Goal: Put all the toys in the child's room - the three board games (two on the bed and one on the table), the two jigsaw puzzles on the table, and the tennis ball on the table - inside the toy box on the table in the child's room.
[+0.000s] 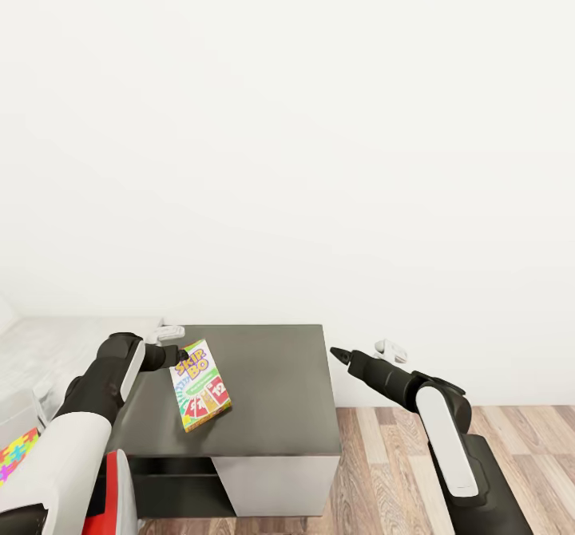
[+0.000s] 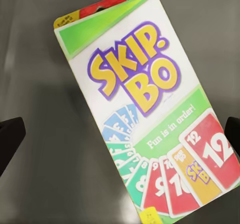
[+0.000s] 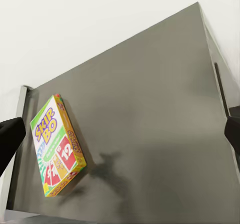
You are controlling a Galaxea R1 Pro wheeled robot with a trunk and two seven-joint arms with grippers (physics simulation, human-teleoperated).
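A board game (image 1: pixel 200 385), a pale Skip-Bo box with green edges, sits on the dark grey corner section of the table (image 1: pixel 271 375). It fills the left wrist view (image 2: pixel 145 119) and shows in the right wrist view (image 3: pixel 55 144). I cannot tell whether it lies flat or is slightly lifted. My left gripper (image 1: pixel 177 355) hovers at its far end, open, with the left finger wide of the box and the right one at its edge. Off the table's right edge, my right gripper (image 1: pixel 339 354) is open over the floor. A many-coloured jigsaw puzzle (image 1: pixel 17 451) peeks in at the lower left.
The light grey table top (image 1: pixel 64 343) runs off to the left, with a pale grey object (image 1: pixel 16 407) at the frame edge. A white wall stands close behind. Wooden floor (image 1: pixel 383 463) lies to the right of the table.
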